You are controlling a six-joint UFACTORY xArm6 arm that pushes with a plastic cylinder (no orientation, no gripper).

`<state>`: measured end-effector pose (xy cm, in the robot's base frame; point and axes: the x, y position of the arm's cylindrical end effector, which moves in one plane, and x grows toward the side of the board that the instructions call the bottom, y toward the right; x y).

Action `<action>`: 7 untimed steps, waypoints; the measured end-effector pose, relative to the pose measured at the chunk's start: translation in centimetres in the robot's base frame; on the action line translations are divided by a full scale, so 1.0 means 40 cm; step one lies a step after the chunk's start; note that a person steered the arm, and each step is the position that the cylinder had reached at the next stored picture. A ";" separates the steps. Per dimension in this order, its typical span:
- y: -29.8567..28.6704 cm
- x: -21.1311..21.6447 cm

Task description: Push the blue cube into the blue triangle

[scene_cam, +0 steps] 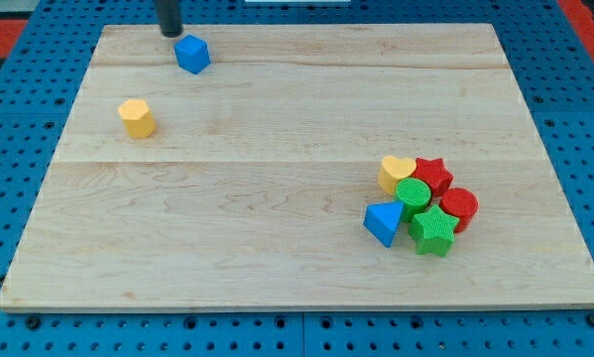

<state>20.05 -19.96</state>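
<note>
The blue cube sits near the view's top left of the wooden board. My tip is just up and left of the cube, very close to its corner; I cannot tell if it touches. The blue triangle lies far away at the view's lower right, on the left edge of a cluster of blocks.
A yellow hexagonal block sits alone at the left. Next to the blue triangle are a yellow heart, a red star, a green round block, a red round block and a green star.
</note>
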 end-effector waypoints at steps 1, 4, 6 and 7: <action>0.054 0.062; 0.297 0.190; 0.276 0.229; 0.364 0.240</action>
<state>29.65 -5.40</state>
